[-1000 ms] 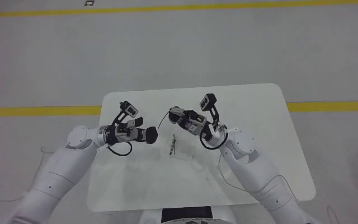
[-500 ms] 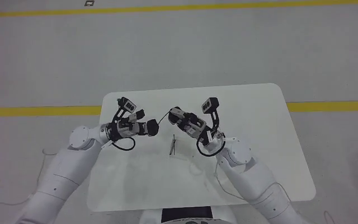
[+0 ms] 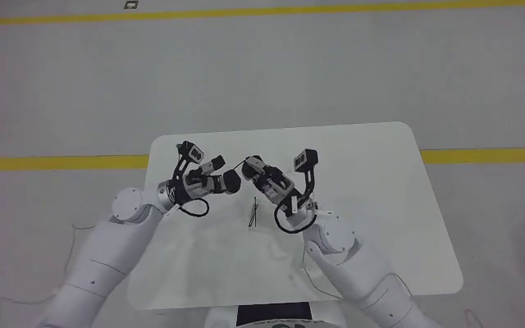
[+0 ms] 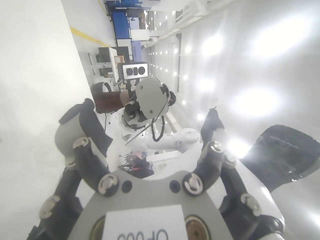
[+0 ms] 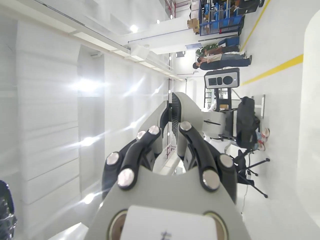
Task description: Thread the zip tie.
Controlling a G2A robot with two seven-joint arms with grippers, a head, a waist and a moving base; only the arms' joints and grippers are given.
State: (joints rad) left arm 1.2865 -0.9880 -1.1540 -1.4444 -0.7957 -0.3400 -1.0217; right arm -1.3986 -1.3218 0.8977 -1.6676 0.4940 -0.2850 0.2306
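A thin black zip tie (image 4: 140, 134) is pinched in my right gripper (image 3: 248, 167), whose fingers are shut on it above the table's middle. The tie's free end curves out toward my left gripper (image 3: 230, 182) as a fine black line (image 3: 239, 167). In the left wrist view my left gripper (image 4: 148, 108) is open, and the right gripper's grey fingers (image 4: 150, 98) with the tie hang between and beyond its fingertips. In the right wrist view the right gripper (image 5: 172, 101) is closed, with the left arm's wrist (image 5: 245, 123) just ahead.
Several spare black zip ties (image 3: 254, 213) lie on the white table (image 3: 377, 164) just below the two grippers. Bare tabletop stretches to the right and toward the front edge.
The left gripper has moved right toward the right gripper. The right gripper has shifted slightly left with the tie, so the gap between them has nearly closed.
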